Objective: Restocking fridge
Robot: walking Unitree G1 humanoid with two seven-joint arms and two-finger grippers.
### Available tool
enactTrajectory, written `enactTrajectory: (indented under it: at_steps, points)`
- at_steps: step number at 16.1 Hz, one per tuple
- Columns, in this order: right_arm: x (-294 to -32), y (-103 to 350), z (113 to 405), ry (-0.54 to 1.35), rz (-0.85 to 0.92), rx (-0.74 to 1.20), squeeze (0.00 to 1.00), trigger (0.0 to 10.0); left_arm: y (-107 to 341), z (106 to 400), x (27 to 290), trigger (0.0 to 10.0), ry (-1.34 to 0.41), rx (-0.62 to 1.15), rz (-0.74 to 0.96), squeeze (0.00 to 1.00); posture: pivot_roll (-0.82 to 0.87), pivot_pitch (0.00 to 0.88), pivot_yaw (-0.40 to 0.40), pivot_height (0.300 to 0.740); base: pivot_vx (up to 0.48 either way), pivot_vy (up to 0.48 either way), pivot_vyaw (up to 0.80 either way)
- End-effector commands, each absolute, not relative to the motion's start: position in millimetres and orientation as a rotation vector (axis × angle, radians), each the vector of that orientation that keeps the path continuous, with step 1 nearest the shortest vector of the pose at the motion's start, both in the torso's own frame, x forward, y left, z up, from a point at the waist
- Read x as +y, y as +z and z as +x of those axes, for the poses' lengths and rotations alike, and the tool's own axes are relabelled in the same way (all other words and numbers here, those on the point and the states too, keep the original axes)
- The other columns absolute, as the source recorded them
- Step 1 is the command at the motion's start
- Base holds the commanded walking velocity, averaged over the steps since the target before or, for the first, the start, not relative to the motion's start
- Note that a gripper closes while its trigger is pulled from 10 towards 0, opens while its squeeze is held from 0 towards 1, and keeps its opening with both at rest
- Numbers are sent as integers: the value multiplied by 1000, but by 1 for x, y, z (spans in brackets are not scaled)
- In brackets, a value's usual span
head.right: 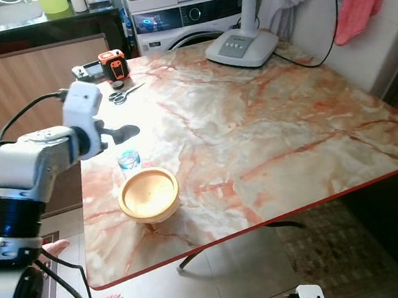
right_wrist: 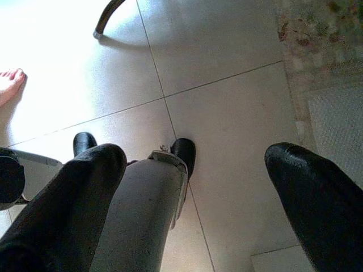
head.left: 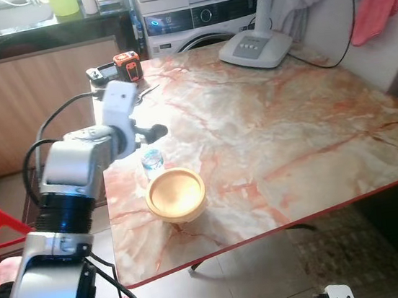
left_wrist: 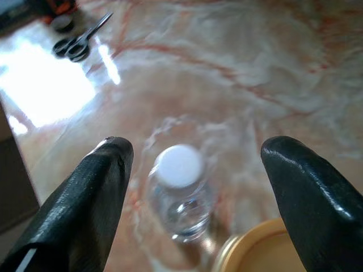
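Our left gripper (left_wrist: 193, 170) hangs over the table with its two black fingers (left_wrist: 91, 198) spread wide, holding nothing. In the left wrist view the small water bottle (left_wrist: 180, 192) sits between them, white cap up, untouched on either side. In the left eye view the bottle (head.left: 152, 160) stands upright at centre left of the frame, on the marble table (head.left: 291, 130), just behind the yellow bowl (head.left: 176, 194) and close to it, perhaps touching.

We judge the step in hand to be the reach for the bottle, the first pickup of the restocking; no fridge is to be seen. The next move calls for lowering the fingers around the bottle's body and closing on it, keeping them off the bowl's rim.

Farther out, toward the upper left, lie scissors (head.right: 125, 92) and an orange tape measure (head.left: 128, 65). A white fan base (head.left: 255, 46) stands at upper centre.

Our right gripper (right_wrist: 193, 187) hangs idle, fingers wide, above the tiled floor (right_wrist: 227, 85).
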State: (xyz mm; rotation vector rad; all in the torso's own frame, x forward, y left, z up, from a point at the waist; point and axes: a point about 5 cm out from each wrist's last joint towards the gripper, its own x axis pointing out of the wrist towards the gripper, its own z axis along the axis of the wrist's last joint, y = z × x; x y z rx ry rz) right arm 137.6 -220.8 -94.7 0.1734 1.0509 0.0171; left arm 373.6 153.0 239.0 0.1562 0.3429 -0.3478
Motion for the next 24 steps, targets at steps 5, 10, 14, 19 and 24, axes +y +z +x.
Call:
enactTrajectory:
  at_steps: [5,10,14,19,24]
  points:
    - [-219,-97,133,17,180,1070,0,10000,249,380,170,10000,-305,403,140,0,126,0,5,740,0,0,0]
    - [-219,-97,132,16,179,1071,0,10000,242,389,170,10000,-345,427,81,0,114,0,4,740,0,0,0]
    - [-220,-97,132,11,179,1069,0,10000,253,394,169,10000,-360,393,89,0,109,0,3,740,0,0,0]
    - [-220,-97,133,9,180,1069,0,10000,254,398,167,10000,-405,399,81,0,111,0,2,740,0,0,0]
    - [-220,-97,133,5,180,1067,0,10000,245,402,166,10000,-471,429,107,0,104,0,0,740,0,0,0]
